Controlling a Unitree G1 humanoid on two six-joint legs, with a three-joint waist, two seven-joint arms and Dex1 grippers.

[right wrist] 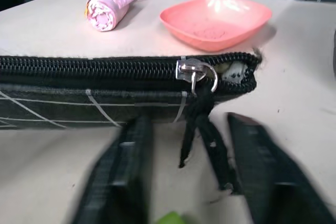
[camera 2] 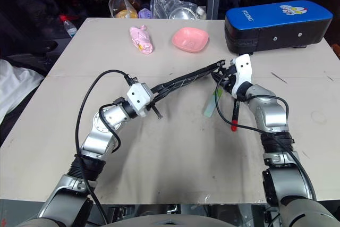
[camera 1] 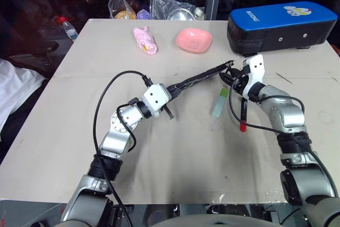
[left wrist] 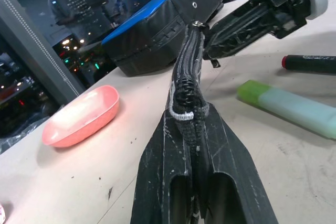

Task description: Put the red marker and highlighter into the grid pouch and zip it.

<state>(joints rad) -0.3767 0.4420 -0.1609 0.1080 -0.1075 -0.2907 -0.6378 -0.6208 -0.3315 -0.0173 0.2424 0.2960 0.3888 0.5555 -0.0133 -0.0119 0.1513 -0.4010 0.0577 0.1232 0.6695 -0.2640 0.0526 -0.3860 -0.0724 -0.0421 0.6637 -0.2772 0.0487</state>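
Right wrist view: the right gripper (right wrist: 191, 174) has its fingers apart on both sides of the pull cord, nothing pinched, just below the pouch (right wrist: 105, 90) slider. The left gripper (left wrist: 195, 145) clamps the pouch's other end, lifted off the table. The highlighter (camera 1: 220, 103) and marker (camera 1: 243, 114) lie on the table just under the pouch's slider end. Risk: the limp cord slips sideways as the fingers close, and they close on air.

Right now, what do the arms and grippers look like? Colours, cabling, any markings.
Both arms: silver-grey shells, black ribbed joints, white wrist blocks with small dark screw holes. A loose black cable loops from each wrist back along the arm. Left gripper and right gripper have two flat black fingers each. No lettering visible.
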